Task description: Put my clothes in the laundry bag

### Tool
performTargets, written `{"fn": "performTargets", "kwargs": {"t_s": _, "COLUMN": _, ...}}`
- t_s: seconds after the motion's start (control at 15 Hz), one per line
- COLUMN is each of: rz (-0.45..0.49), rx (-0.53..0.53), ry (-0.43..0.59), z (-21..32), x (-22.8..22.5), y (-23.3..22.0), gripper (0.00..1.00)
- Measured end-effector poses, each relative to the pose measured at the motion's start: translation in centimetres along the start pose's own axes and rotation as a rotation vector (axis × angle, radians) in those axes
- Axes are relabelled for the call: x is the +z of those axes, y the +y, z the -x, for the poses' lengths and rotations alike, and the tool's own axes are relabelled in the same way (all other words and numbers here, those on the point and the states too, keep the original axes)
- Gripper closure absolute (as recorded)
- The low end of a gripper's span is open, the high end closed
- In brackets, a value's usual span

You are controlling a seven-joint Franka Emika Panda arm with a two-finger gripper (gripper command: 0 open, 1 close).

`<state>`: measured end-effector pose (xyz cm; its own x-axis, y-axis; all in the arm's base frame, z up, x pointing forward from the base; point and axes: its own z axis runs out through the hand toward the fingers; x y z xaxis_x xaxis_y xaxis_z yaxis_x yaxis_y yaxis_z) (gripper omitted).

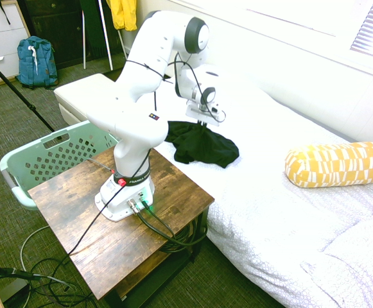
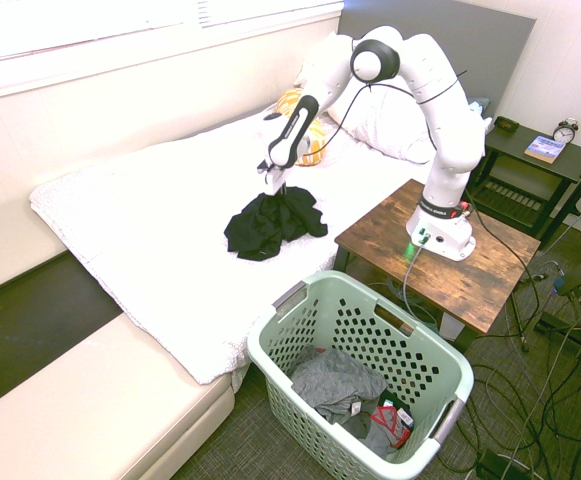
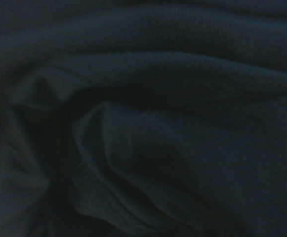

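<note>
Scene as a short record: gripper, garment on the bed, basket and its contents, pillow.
gripper: shut on the black garment, fingertips down in the cloth
garment: crumpled heap, resting on the bed
basket: mint green, on the floor beside the bed
basket contents: gray clothes, a red-trimmed piece
pillow: yellow and white, on the bed

Below the pincer point(image 2: 283, 189), the garment point(image 2: 275, 222) is plain black. Beyond the pincer, the pillow point(image 1: 338, 164) is yellow with white patches. Nearer than the pincer in the second exterior view, the basket point(image 2: 431, 353) is mint green.
</note>
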<state>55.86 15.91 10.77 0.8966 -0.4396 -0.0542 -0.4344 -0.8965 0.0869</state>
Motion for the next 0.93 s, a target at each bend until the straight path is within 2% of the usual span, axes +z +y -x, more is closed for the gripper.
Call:
{"fn": "performTargets", "kwargs": {"t_s": 0.2, "rz": -0.042, "rx": -0.056, "ry": 0.072, "z": 4.8, "x": -8.9, "y": -3.5, "gripper": 1.00}}
{"fn": "performTargets", "kwargs": {"t_s": 0.53, "rz": -0.127, "rx": -0.175, "ry": 0.128, "z": 19.1, "x": -20.7, "y": -7.8, "gripper": 1.00}}
{"fn": "performTargets", "kwargs": {"t_s": 0.73, "rz": -0.147, "rx": -0.270, "ry": 0.136, "z": 30.9, "x": -26.7, "y": -8.5, "gripper": 1.00}}
{"fn": "performTargets", "kwargs": {"t_s": 0.93, "rz": -0.131, "rx": -0.369, "ry": 0.141, "z": 46.1, "x": -30.9, "y": -6.3, "gripper": 1.00}}
